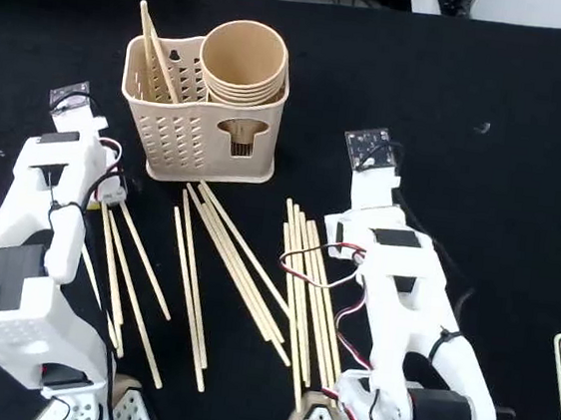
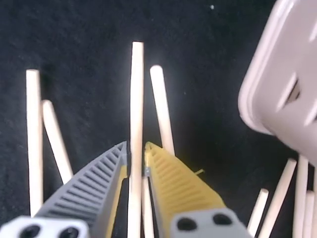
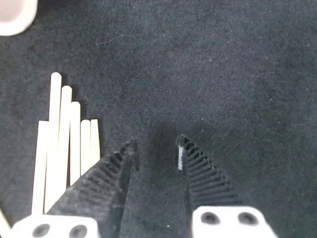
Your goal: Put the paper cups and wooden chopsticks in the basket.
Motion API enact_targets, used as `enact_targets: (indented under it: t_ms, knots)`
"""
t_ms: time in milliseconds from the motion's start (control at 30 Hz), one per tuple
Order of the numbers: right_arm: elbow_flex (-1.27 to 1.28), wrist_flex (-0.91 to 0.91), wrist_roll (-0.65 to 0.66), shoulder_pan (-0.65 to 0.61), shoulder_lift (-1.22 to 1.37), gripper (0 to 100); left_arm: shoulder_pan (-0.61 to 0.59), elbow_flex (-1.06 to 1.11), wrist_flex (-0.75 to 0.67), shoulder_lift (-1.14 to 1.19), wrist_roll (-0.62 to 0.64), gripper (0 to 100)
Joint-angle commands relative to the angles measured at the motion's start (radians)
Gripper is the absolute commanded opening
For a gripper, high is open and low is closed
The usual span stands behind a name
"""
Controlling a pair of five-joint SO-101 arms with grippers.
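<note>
Left claw [image 2: 135, 146] pinches one pale wooden chopstick [image 2: 136, 89], its lower length visible between the jaws. The beige slotted plastic basket [image 2: 287, 74] sits just beside, cut off. Right claw [image 3: 156, 148] is spread over black cloth [image 3: 223, 74], chopstick bundle [image 3: 64, 134] alongside.

High camera looks down over the whole table [image 1: 483, 191], arms [image 1: 410, 314] nearest. Left wrist camera, close above the tabletop, shares a chopstick [image 2: 136, 89] and the basket [image 2: 282, 84] corner with it; right wrist, a little higher, a chopstick bundle [image 3: 64, 129].
</note>
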Motion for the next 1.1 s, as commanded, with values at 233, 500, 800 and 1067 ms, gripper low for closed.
enact_targets:
  t_ms: [233, 500, 800, 1067]
  knots:
    - [-0.053, -0.014, -0.003, 0.02, 0.002, 13.1, -0.013, -0.038, -0.002, -0.198, 0.031, 3]
    - [-0.053, -0.014, -0.003, 0.02, 0.002, 13.1, -0.013, 0.001, -0.005, -0.405, 0.035, 3]
    - [-0.053, -0.014, -0.003, 0.02, 0.002, 13.1, -0.01, 0.054, 0.018, -0.69, 0.026, 3]
    - [-0.053, -0.014, -0.003, 0.02, 0.004, 13.1, -0.012, 0.091, 0.017, -0.864, 0.028, 3]
